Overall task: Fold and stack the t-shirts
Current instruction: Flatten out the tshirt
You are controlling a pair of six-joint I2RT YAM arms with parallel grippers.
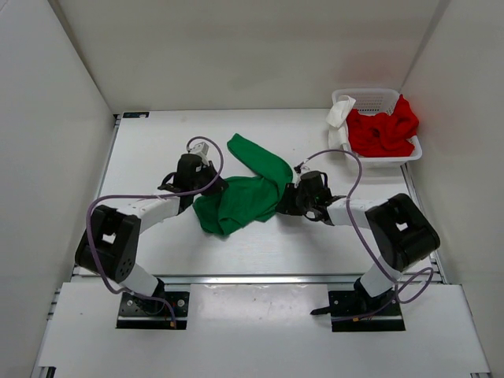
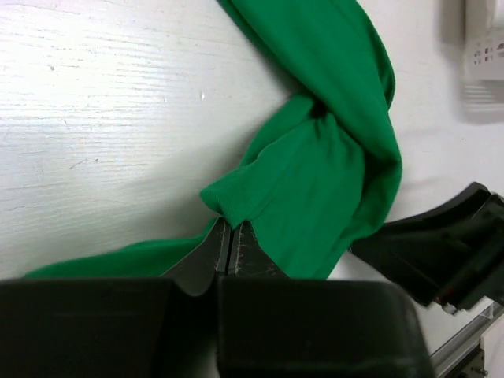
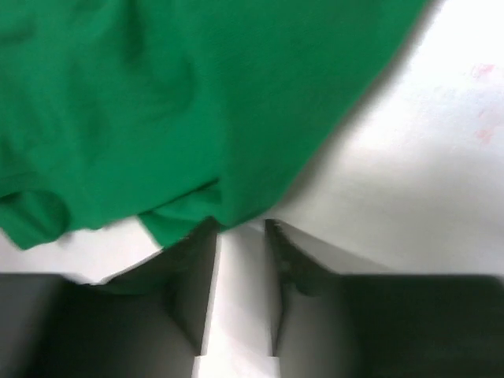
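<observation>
The green t-shirt (image 1: 248, 189) lies bunched and twisted in the middle of the table. My left gripper (image 1: 211, 186) is at its left edge, shut on a fold of the green cloth (image 2: 260, 189). My right gripper (image 1: 288, 198) is at the shirt's right edge, jaws a little apart, with the cloth's edge (image 3: 197, 118) right at the fingertips and nothing seen between them. The red t-shirt (image 1: 383, 130) is crumpled in the white basket (image 1: 376, 97) at the back right, and the white t-shirt (image 1: 339, 116) hangs over the basket's left rim.
White walls close in the table on the left, back and right. The basket stands at the back right corner. The right gripper's black body shows in the left wrist view (image 2: 441, 252).
</observation>
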